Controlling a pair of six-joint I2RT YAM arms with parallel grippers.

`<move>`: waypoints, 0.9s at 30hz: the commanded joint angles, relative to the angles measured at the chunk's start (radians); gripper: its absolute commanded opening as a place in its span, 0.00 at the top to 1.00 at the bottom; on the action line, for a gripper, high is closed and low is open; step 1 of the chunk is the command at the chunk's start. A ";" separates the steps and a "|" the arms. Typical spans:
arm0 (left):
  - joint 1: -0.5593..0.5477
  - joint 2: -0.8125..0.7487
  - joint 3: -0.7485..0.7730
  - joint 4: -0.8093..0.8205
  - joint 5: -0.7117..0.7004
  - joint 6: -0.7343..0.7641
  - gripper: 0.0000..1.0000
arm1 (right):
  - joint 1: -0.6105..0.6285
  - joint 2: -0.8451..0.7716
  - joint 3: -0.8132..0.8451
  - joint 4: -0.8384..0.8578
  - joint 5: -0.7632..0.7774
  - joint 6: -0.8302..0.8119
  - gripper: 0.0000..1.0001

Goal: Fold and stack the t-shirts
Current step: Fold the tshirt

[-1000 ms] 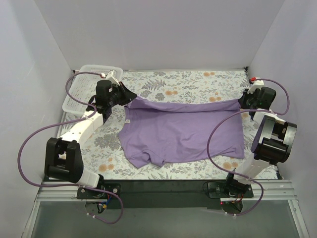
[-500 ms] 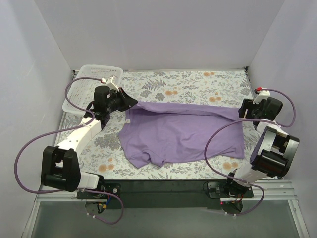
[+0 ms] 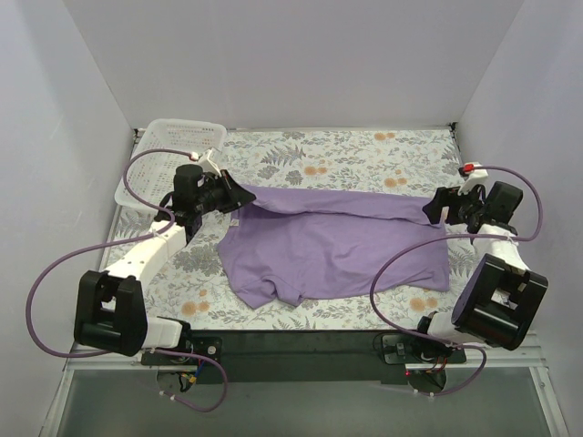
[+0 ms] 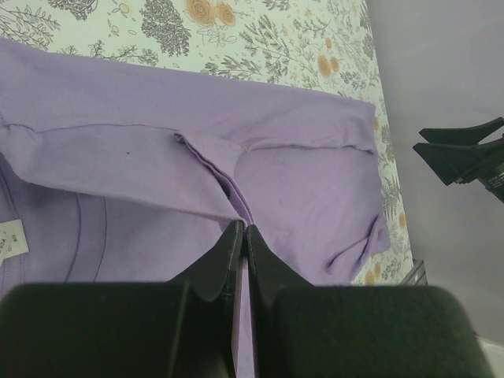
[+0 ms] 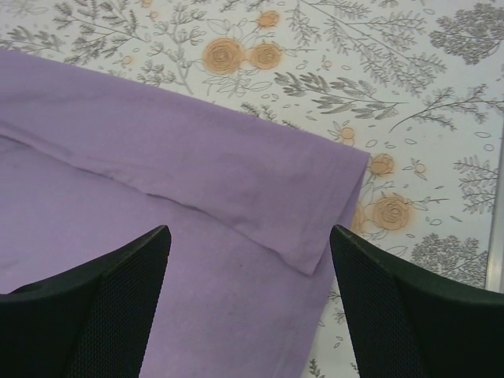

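The lavender-purple t-shirt (image 3: 337, 246) lies spread on the floral table, its far edge folded over toward the front as a long strip. My left gripper (image 3: 244, 196) is at the strip's left end, shut on a pinch of the fabric (image 4: 242, 231). A small white neck label (image 4: 9, 236) shows at the left edge of the left wrist view. My right gripper (image 3: 432, 209) hovers open over the strip's right end. In the right wrist view the folded corner (image 5: 315, 256) lies flat between the wide-apart jaws (image 5: 246, 240), which touch nothing.
A white mesh basket (image 3: 168, 150) stands at the table's back left corner, behind the left arm. White walls close in the table on the left, back and right. The table's floral cloth (image 3: 346, 155) lies bare behind the shirt.
My right gripper has opened and let go of the shirt's folded edge, which now lies flat on the shirt. The right arm has moved a little toward the front. The left gripper stays shut.
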 commanded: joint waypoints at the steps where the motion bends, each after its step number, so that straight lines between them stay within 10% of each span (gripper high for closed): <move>1: 0.006 -0.056 -0.015 0.003 0.034 0.012 1.00 | -0.008 -0.041 -0.026 -0.067 -0.097 -0.021 0.12; 13: 0.004 -0.056 -0.066 -0.067 0.098 0.074 1.00 | -0.013 -0.078 -0.082 -0.094 -0.141 -0.035 0.11; 20: 0.004 -0.213 -0.040 -0.193 0.015 0.234 0.34 | -0.027 -0.096 -0.092 -0.106 -0.178 -0.038 0.11; 27: 0.004 0.013 0.115 -0.253 0.150 0.300 0.33 | -0.039 -0.091 -0.093 -0.118 -0.206 -0.044 0.11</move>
